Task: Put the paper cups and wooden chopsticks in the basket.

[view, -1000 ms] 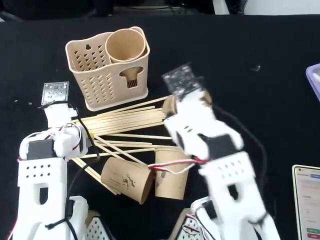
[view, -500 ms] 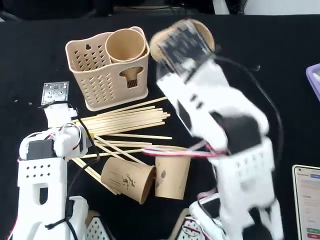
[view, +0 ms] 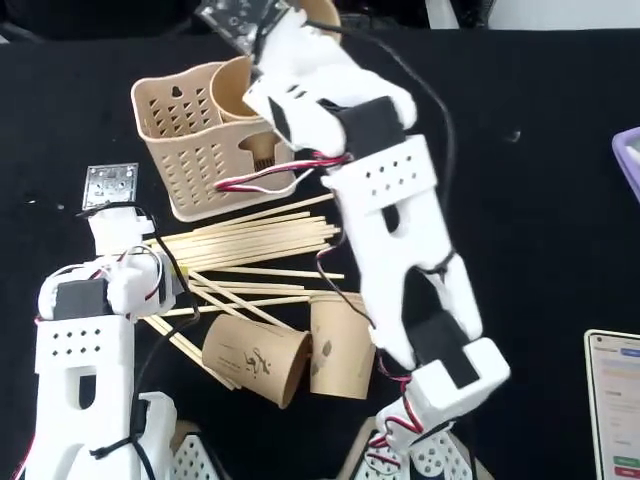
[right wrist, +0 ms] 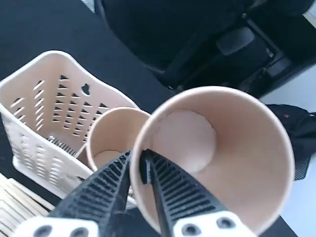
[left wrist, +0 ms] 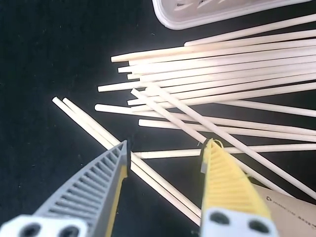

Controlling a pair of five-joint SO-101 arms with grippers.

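1. High view: the right arm [view: 385,190] stretches over the basket [view: 175,140] and carries the held cup [view: 322,12] just beyond the far rim. A seated cup [view: 240,85] stands upright in one compartment. The chopsticks [view: 250,240] lie fanned on the black table [view: 520,200]. A printed cup [view: 255,360] and a plain cup [view: 340,350] lie near the arm bases. We judge the step in hand is the drop: we should centre the held cup over the seated one, keep it mouth up, and lower it until it nests before letting go.

2. Left wrist view: the left gripper [left wrist: 165,148] hangs with its jaws spread and nothing between them, above the chopsticks. These are thin, pale, smooth wooden rods that cross one another, so we expect them to roll and to come up several at a time.

3. Right wrist view: the right gripper [right wrist: 137,157] is pinched on the held cup's rim, one finger inside the wall and one outside. The cup is a tapered tan paper cone with a thin wall, so we would keep the squeeze light to avoid creasing it. The basket is stiff cream plastic with perforated sides, so a rim that clips its edge could tip the cup.
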